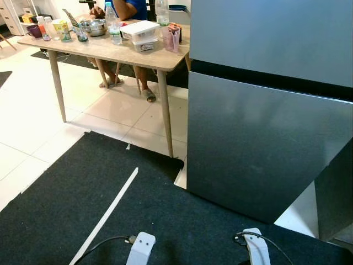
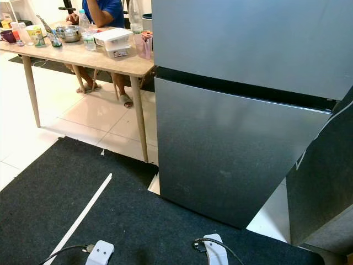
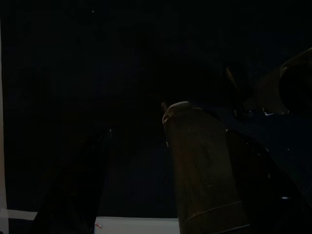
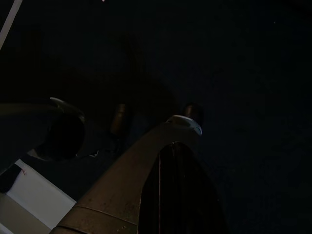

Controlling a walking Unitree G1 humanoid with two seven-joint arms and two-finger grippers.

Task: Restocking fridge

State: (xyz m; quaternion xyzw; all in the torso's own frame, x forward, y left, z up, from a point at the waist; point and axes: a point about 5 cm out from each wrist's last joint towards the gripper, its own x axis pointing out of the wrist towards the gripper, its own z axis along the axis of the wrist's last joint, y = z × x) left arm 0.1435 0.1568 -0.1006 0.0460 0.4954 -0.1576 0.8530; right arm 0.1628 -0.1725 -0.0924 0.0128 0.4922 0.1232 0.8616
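Fridge [image 2: 242, 138] stands shut just beside the tabletop [image 1: 83, 47], where bottles [image 1: 113, 25] and a box [image 1: 140, 33] remain, fitting either an early or a finished restock; both arms move slowly over the mat [image 1: 66, 204], jaws state indeterminable.

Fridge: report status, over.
Both arms move slowly, low over the black mat. Fridge straight ahead, both doors shut. Table of containers left of it, person seated behind; nothing in the way.
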